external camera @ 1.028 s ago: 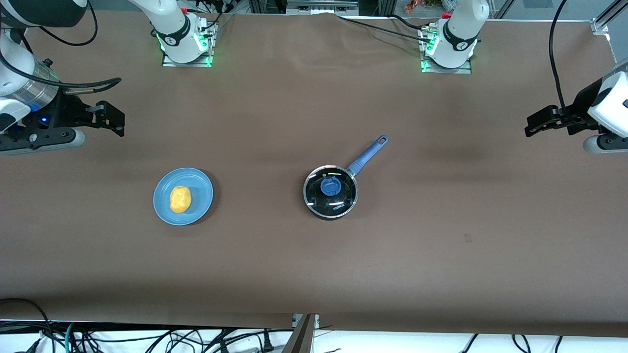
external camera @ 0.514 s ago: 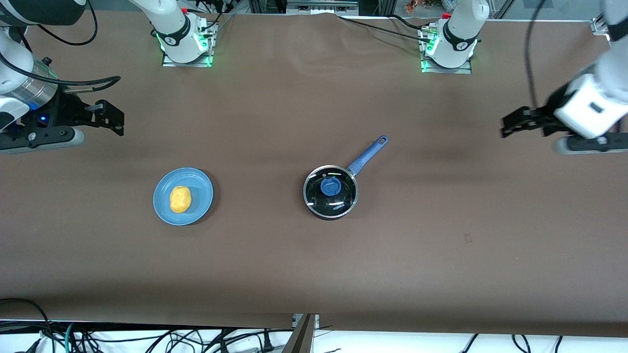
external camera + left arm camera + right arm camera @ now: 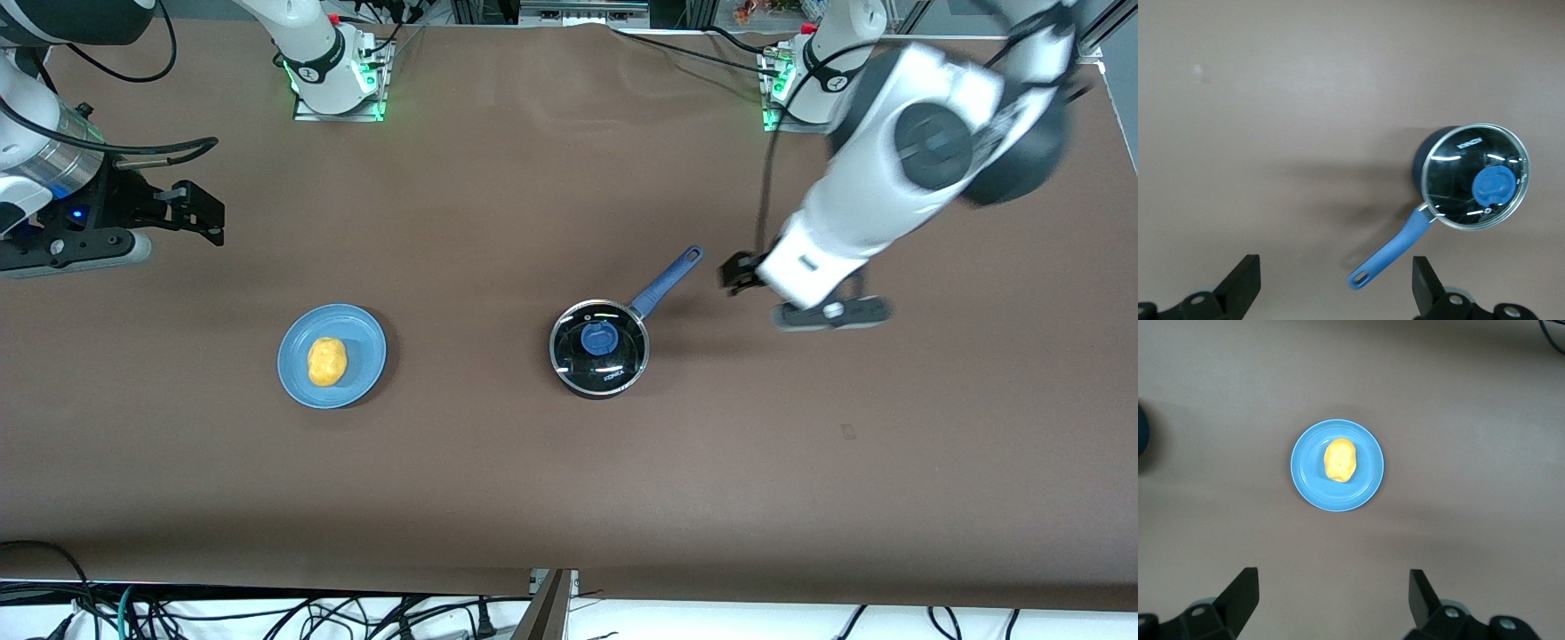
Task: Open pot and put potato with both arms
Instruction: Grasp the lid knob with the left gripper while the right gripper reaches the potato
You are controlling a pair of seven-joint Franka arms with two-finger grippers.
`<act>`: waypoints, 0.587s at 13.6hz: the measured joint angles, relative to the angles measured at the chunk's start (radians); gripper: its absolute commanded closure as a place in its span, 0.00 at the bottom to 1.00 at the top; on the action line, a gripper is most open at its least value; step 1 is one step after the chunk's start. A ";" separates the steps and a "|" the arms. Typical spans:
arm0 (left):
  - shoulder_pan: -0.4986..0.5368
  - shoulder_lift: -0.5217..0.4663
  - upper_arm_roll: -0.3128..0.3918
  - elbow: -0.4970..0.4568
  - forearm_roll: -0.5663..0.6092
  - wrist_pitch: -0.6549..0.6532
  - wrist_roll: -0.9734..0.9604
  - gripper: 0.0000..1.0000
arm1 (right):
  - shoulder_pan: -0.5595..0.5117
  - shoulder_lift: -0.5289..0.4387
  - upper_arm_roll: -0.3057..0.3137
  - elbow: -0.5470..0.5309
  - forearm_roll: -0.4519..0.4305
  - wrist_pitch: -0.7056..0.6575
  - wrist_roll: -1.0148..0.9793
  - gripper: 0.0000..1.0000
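The black pot (image 3: 613, 373) stands mid-table with its glass lid on, the blue knob (image 3: 598, 338) on top and the blue handle (image 3: 667, 278) pointing toward the left arm's base. The potato (image 3: 326, 361) lies on a blue plate (image 3: 369, 342) toward the right arm's end. My left gripper (image 3: 736, 271) hangs open and empty over the table just past the handle's tip; its view shows the pot (image 3: 1451, 167), handle (image 3: 1395, 248) and gripper (image 3: 1335, 287). My right gripper (image 3: 209, 216) waits open over the table's right-arm end; its view shows the gripper (image 3: 1331, 590), the potato (image 3: 1339, 460) and the plate (image 3: 1305, 463).
The brown table cloth (image 3: 498, 480) is bare around the pot and the plate. The two arm bases (image 3: 338, 80) stand along the edge farthest from the front camera. Cables hang below the near edge.
The left arm has swung in from its end of the table to just past the pot handle's tip. The right arm, the pot and the potato have not moved.
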 measured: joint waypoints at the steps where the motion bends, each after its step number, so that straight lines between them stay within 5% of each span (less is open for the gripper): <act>1: -0.023 0.036 -0.005 0.000 0.000 0.038 -0.025 0.00 | 0.000 0.000 0.000 0.000 0.000 0.000 0.000 0.01; 8: -0.177 0.253 -0.010 0.116 0.012 0.173 -0.224 0.00 | 0.000 0.000 0.000 0.000 0.000 -0.001 0.000 0.01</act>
